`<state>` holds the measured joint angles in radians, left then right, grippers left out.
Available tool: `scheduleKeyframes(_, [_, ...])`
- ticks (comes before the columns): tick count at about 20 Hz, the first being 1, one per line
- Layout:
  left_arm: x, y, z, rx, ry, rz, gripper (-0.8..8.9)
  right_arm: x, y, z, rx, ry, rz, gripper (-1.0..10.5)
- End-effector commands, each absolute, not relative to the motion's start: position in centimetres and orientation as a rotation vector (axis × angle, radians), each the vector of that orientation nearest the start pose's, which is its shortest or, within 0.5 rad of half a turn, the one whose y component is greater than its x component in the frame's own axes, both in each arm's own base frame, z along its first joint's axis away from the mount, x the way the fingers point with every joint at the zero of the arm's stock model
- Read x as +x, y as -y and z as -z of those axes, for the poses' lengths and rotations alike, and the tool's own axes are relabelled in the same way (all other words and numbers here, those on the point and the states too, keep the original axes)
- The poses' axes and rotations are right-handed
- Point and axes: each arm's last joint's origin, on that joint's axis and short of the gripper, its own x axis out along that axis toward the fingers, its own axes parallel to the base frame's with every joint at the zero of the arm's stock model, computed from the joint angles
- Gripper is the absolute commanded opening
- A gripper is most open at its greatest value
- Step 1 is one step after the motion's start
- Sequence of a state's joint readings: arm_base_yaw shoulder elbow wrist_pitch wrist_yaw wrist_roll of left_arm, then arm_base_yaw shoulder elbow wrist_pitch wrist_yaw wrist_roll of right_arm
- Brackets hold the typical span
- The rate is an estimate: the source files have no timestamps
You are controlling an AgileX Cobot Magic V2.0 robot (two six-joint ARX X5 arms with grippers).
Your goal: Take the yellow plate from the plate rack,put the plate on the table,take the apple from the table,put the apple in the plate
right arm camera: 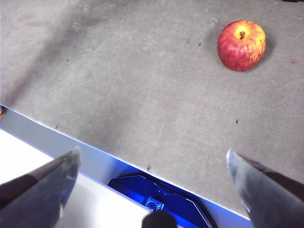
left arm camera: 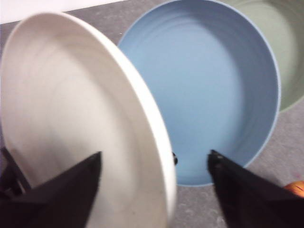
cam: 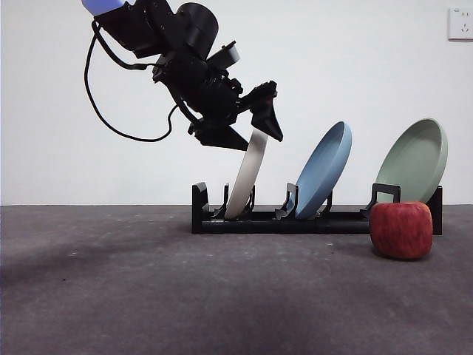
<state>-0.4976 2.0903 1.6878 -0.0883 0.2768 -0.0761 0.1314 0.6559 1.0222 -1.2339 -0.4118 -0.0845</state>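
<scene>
A: Any writing or brand marks to read?

B: None that I can make out. The plates are plain, the rack (cam: pixel 295 220) is plain black, and the wall socket (cam: pixel 460 23) at the top corner carries nothing legible.

A: How does the yellow plate (cam: pixel 246 175) look?

B: Cream, matte and unmarked, with only a faint yellow tint. From the front it shows edge-on, leaning in the first slot of the rack. In the left wrist view its shallow face (left arm camera: pixel 71 128) fills much of the picture, with soft concentric shading.

A: And the left gripper (cam: pixel 255 122)?

B: It is at the plate's top rim, jaws spread apart, one on each side of the rim. I can't tell whether either jaw touches it.

A: The rest of the rack?

B: A blue plate (cam: pixel 324 170) leans in the middle slot, a green plate (cam: pixel 414 159) in the last.

A: The apple (cam: pixel 401 229)?

B: Red with yellowish streaks, on the table (cam: pixel 148 296) just in front of the rack's end below the green plate.

A: The right gripper (right arm camera: pixel 152 166)?

B: Open, over the table's near edge, well apart from the apple.
</scene>
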Motion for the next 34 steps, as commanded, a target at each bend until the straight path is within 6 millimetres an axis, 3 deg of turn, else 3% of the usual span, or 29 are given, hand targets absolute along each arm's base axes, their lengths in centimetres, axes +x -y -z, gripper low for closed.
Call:
scheduleKeyframes(1, [42.1,24.0,-24.4,-0.022,-0.544,0.760,0.51,7.7,-2.2,-33.7,0.052,-0.841,-0.545,6.9])
scheduleKeyframes(4, [42.1,23.9,-24.5,-0.037,-0.553,0.786,-0.12,7.7,-2.2,-33.7,0.052,-0.841,-0.545,6.9])
scheduleKeyframes(10, [41.5,23.6,-25.8,-0.041,-0.555,0.803,-0.09,7.6,-2.2,-33.7,0.052,-0.848,-0.545,6.9])
scheduleKeyframes(18, [38.8,22.1,-31.9,-0.036,-0.461,0.808,-0.08,7.6,-2.2,-33.7,0.052,-0.848,-0.545,6.9])
scheduleKeyframes(22, [35.6,20.5,-35.6,0.035,-0.474,0.822,-0.08,7.6,-2.2,-33.7,0.053,-0.848,-0.545,6.9])
scheduleKeyframes(27, [28.1,19.6,-39.2,0.363,-0.560,0.717,-0.08,7.6,-2.2,-33.7,0.053,-0.848,-0.545,6.9])
scheduleKeyframes(31, [24.0,21.1,-38.4,0.598,-0.708,0.616,-0.08,7.6,-2.2,-33.7,0.054,-0.848,-0.544,6.9])
scheduleKeyframes(34, [22.2,23.2,-36.1,0.677,-0.761,0.657,-0.08,7.6,-2.2,-33.7,0.061,-0.851,-0.541,6.9])
